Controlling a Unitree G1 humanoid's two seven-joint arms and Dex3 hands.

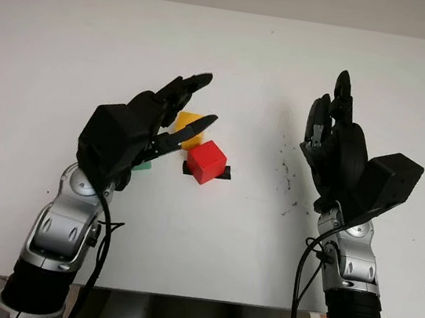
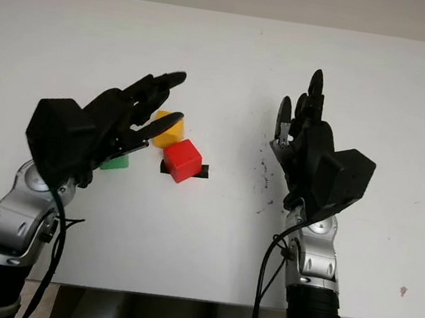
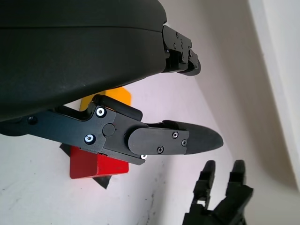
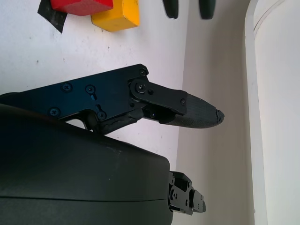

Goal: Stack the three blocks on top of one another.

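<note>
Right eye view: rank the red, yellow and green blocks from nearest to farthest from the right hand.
From the open right hand, raised over the table's right half:
1. Red block, on the black tape mark at centre.
2. Yellow block, just behind-left of red, under the left hand's fingers.
3. Green block, farthest left, partly hidden.

Head stereo pair: high, facing forward and down over the white table; both eyes share the red block, yellow block and both arms. Left wrist camera: close behind the left hand, sharing the red and yellow blocks. Right wrist camera: close behind the right hand, sharing the same two blocks.
</note>
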